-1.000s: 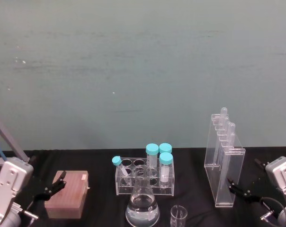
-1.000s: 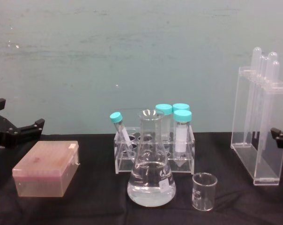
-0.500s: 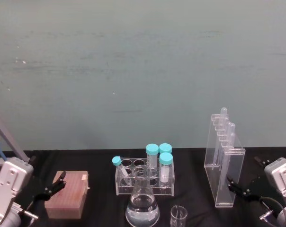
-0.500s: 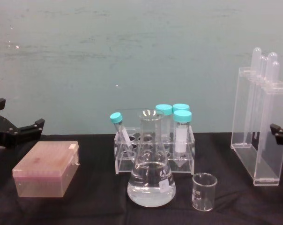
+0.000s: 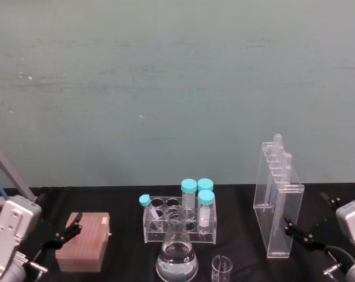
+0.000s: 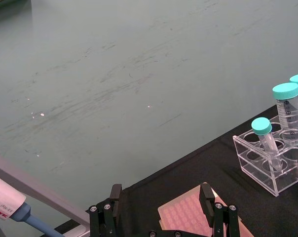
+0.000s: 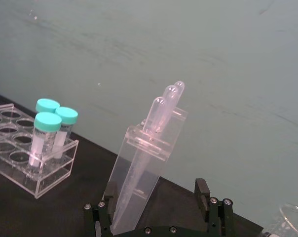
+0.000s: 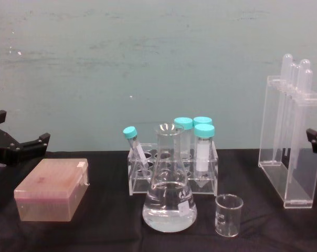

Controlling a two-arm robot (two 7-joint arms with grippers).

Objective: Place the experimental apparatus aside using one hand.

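- Right gripper [image 5: 305,210] sits low at the table's [image 5: 124,202] right edge, fingers spread wide and holding nothing.
- In the right wrist view, the rack [image 7: 139,168] stands ahead of the right gripper [image 7: 154,205], its base nearer one finger; I cannot tell if they touch.
- Rack [image 5: 277,205] stands upright on the right side of the table, long round-topped tubes rising out of its top.
- In the chest view, one right finger [image 8: 316,143] shows just beside the rack's [image 8: 292,152] outer face.
- Flask [image 5: 177,255] with clear liquid stands front centre; beaker [image 5: 221,267] is just to its right, apart from it.
- Tube stand [image 5: 180,220] with teal-capped tubes stands behind the flask.
- Left gripper [image 5: 63,231] rests at the left edge beside the pink box [image 5: 83,241], fingers apart and empty.
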